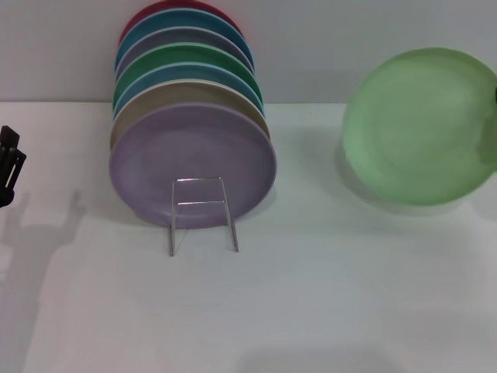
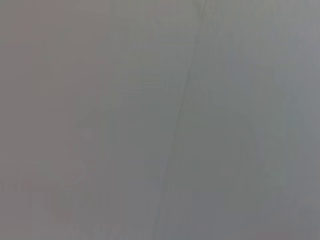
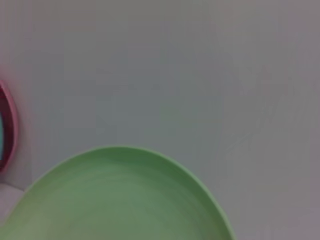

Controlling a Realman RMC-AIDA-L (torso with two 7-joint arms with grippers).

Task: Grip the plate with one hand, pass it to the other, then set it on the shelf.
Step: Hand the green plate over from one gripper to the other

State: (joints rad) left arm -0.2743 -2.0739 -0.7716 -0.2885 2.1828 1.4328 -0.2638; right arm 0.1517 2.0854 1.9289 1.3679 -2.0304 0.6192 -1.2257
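Right gripper (image 1: pixel 494 116), round matte plate (image 1: pixel 419 128)

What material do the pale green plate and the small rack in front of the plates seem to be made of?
The pale green plate looks like matte plastic or glazed ceramic: an even, dull surface without sharp glints; which one, I cannot tell. The rack seems to be thin bent metal wire, silvery and slightly shiny.
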